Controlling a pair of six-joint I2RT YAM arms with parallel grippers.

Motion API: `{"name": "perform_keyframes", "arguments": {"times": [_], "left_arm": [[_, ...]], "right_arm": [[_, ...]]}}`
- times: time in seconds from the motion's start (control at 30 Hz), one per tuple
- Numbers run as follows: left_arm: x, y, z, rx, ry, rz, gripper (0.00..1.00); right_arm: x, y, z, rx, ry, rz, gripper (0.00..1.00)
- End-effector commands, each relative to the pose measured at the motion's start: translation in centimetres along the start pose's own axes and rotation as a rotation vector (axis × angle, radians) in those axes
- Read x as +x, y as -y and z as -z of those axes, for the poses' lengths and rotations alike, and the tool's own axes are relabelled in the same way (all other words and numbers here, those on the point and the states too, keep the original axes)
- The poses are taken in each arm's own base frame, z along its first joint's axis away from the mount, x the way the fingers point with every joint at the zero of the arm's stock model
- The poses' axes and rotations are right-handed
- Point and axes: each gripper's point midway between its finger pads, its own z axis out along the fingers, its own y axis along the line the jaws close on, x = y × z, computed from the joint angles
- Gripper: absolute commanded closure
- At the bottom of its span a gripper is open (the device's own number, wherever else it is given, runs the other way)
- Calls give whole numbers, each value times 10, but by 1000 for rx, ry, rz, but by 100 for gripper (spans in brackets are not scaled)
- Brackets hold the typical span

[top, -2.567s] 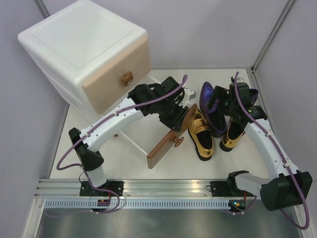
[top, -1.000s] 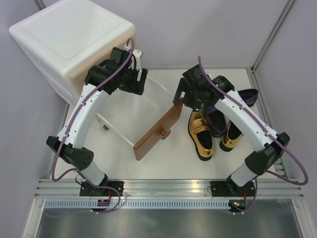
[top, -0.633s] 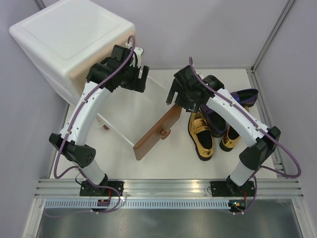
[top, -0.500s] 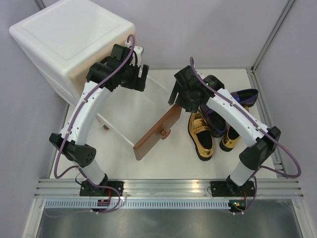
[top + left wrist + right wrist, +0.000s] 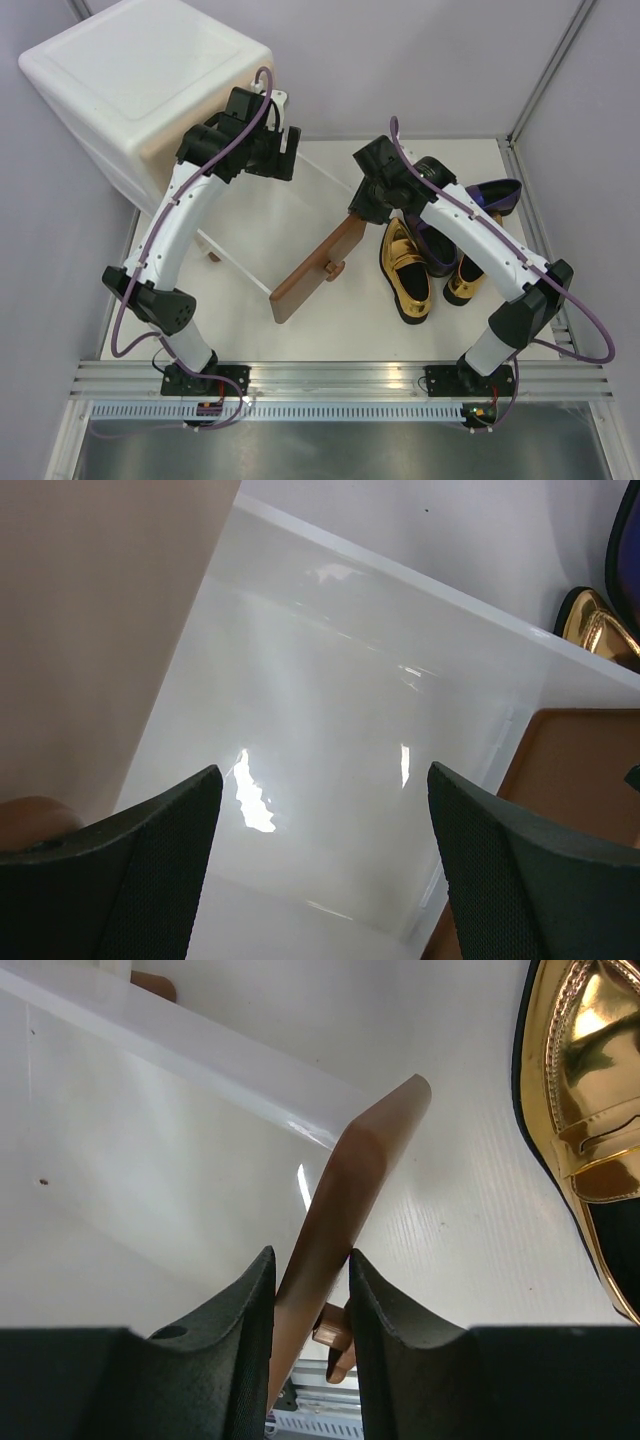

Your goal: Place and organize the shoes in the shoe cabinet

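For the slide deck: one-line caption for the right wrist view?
Right gripper clamped on the brown drawer front, with a gold shoe lying beside it.

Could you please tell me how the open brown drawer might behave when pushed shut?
The brown drawer looks rigid, so its thin front likely won't flex in the right gripper. Its smooth surface may slip. The plastic cabinet seems light and might slide back.

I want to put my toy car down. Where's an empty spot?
Inside the pulled-out drawer, between the white cabinet and its brown front. Also the table strip between the gold shoes and the near rail. Crowded: the right side, with gold and purple shoes.
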Motion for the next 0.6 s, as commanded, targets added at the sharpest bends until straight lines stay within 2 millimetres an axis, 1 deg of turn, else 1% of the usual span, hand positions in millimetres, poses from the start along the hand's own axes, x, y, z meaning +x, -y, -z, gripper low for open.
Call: {"name": "perform_keyframes", "arguments": {"times": [0.0,0.13,0.2,0.23,0.27,0.3,0.37,0.4,0.47,0.5,0.57], "left_arm": [[-10,-47,-6,-198,25,84,13],[-10,-51,-7,-217,25,102,12],[-10,-50,-6,-219,27,105,12],[-11,-50,-7,-215,27,108,12],[-12,-49,-7,-209,31,112,12],[-14,-45,-6,-191,38,114,11],[-18,-42,-4,-169,51,121,9],[-20,-37,-4,-141,54,122,8],[-22,-32,-2,-113,62,124,6],[-26,-27,2,-80,76,125,5],[-28,-22,5,-52,87,124,4]], "right_arm": [[8,53,26,162,-23,65,69],[7,59,31,178,-18,78,77],[6,61,33,182,-16,85,78],[4,58,35,173,-8,84,75],[1,56,37,160,0,96,71],[-5,48,40,128,21,98,58],[-10,41,44,92,34,120,45],[-15,32,48,60,51,126,34],[-20,26,52,26,65,165,28],[-26,17,55,-11,86,172,23],[-33,9,61,-59,110,185,21]]}}
